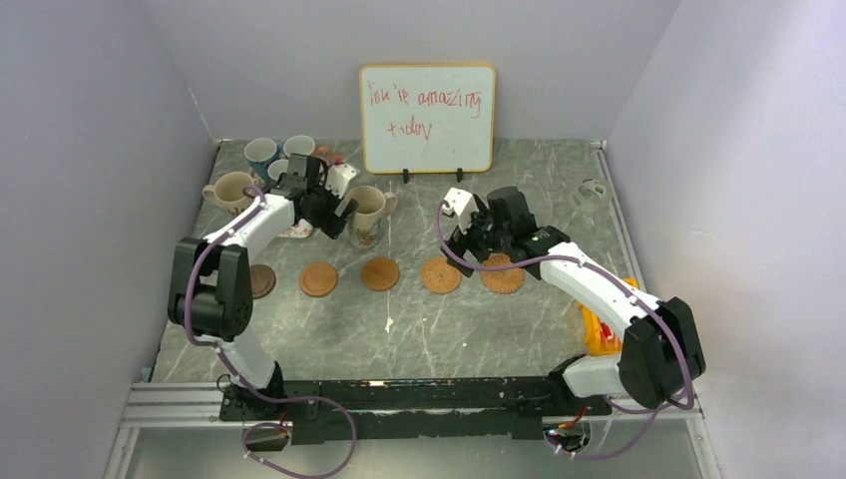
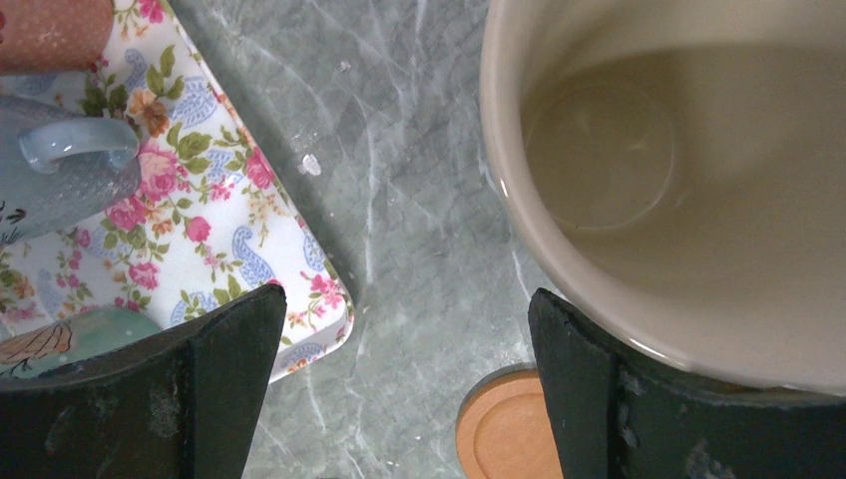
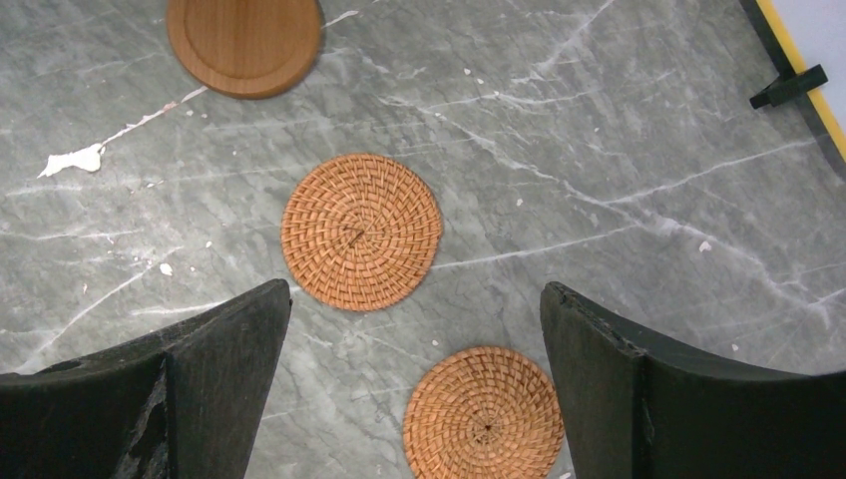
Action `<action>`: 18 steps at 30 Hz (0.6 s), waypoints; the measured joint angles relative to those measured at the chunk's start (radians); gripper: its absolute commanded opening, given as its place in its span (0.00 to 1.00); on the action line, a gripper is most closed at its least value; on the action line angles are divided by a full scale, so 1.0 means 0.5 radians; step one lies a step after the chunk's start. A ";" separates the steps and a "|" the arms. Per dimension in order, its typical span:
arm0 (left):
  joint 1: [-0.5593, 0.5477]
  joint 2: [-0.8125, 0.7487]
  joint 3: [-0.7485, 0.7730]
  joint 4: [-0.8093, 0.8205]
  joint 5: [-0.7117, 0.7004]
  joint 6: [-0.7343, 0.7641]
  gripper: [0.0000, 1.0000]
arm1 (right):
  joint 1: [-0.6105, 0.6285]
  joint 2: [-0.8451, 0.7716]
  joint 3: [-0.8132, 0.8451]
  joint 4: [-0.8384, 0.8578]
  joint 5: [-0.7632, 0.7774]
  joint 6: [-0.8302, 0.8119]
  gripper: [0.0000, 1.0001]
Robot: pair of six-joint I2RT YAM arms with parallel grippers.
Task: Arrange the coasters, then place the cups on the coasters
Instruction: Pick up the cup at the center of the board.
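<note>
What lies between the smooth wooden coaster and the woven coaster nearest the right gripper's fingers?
Another woven coaster, lying flat and touching neither; the right wrist view shows it clearly.

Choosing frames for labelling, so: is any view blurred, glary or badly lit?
Top external: evenly lit, soft shadows, whiteboard writing readable. Left wrist: the cream cup looms close and looks soft; the floral tray is sharper. Right wrist: crisp weave on the central woven coaster, no glare.
</note>
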 measured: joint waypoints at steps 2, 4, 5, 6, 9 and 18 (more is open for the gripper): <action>0.000 -0.021 -0.017 0.002 -0.017 0.000 0.96 | 0.000 0.000 0.000 0.000 -0.001 -0.001 1.00; 0.001 -0.046 -0.037 0.003 -0.028 -0.001 0.96 | 0.000 0.000 0.000 0.000 -0.004 -0.002 1.00; 0.002 -0.059 -0.046 0.004 -0.031 0.000 0.96 | 0.000 0.000 0.000 -0.001 -0.004 -0.002 1.00; 0.003 -0.072 -0.057 0.005 -0.032 0.000 0.96 | 0.000 0.000 0.000 -0.002 -0.006 -0.003 1.00; 0.011 -0.111 -0.090 0.005 -0.034 0.004 0.96 | 0.001 0.001 0.000 -0.023 -0.040 -0.024 1.00; 0.082 -0.204 -0.121 0.000 -0.034 0.005 0.96 | 0.076 0.151 0.095 -0.072 -0.096 -0.243 1.00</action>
